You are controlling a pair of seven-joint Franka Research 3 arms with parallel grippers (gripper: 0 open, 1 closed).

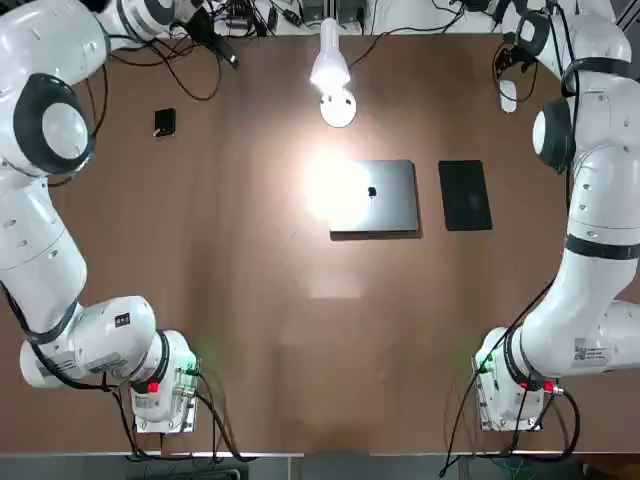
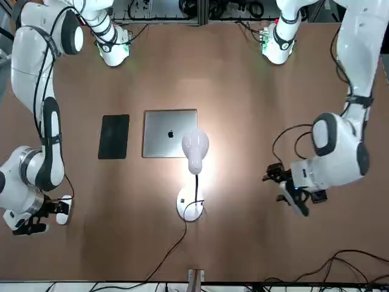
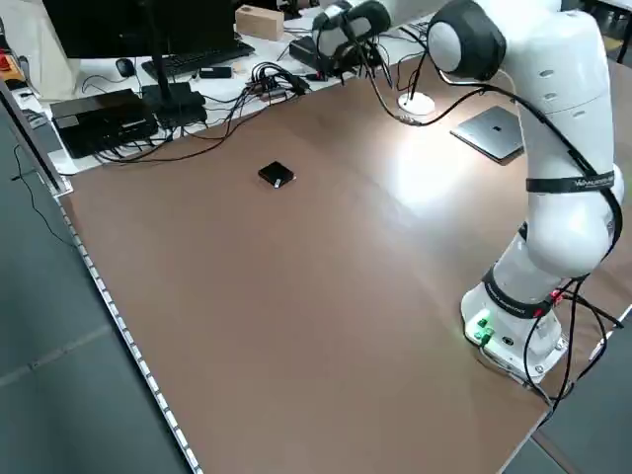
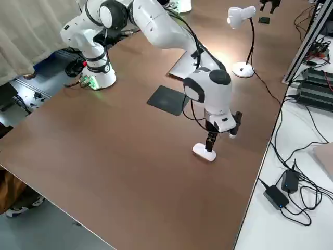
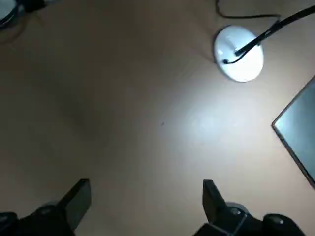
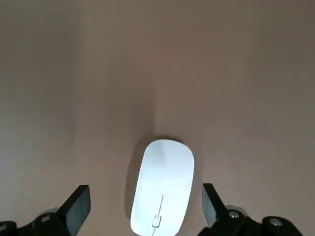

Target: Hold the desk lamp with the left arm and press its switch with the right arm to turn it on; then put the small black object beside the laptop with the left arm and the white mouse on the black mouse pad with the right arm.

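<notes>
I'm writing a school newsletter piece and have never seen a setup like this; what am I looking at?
Two white robot arms share a brown table. One picture looks straight down, one faces the robot, two look from its sides, and two come from the wrists.

On the table lie a silver laptop, a black pad, a small black block and a lit desk lamp.

The right gripper is open around or just above a white mouse. The left gripper is open over the table, away from the lamp. Neither holds anything.
</notes>
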